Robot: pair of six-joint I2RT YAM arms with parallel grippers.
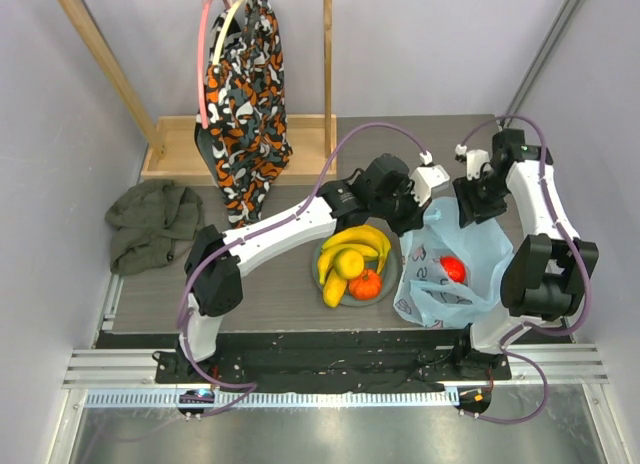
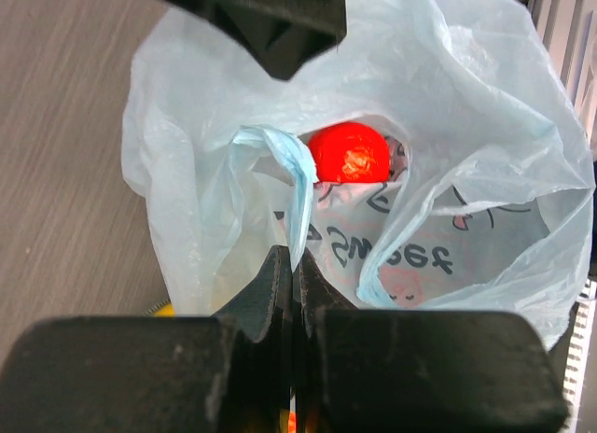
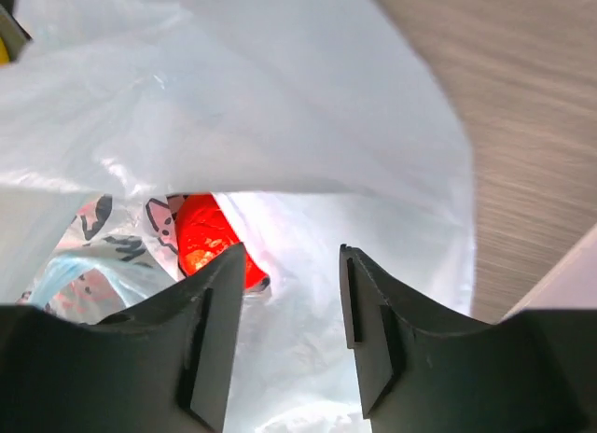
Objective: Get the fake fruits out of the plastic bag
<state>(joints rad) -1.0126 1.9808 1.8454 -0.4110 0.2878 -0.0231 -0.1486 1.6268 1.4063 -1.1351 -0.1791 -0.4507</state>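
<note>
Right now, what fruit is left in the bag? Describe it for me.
On the right side of the grey-brown table, find the crinkly translucent light-blue plastic bag. Inside sits a glossy round red apple, the only fruit in there; the yellow and orange fruits lie outside, left of the bag.

plastic bag (image 1: 470, 246) 1 | apple (image 1: 453, 269) 1 | banana bunch (image 1: 365, 240) 1 | long yellow fruit (image 1: 334, 289) 1 | yellow-green fruit (image 1: 348, 263) 1 | orange fruit (image 1: 366, 284) 1

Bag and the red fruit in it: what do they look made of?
The plastic bag: thin plastic film, translucent light blue, crinkled, soft sheen; print and fruit show through. The red apple: probably moulded plastic, glossy; bright highlight on uniform red skin. Hardness can't be judged.
</note>
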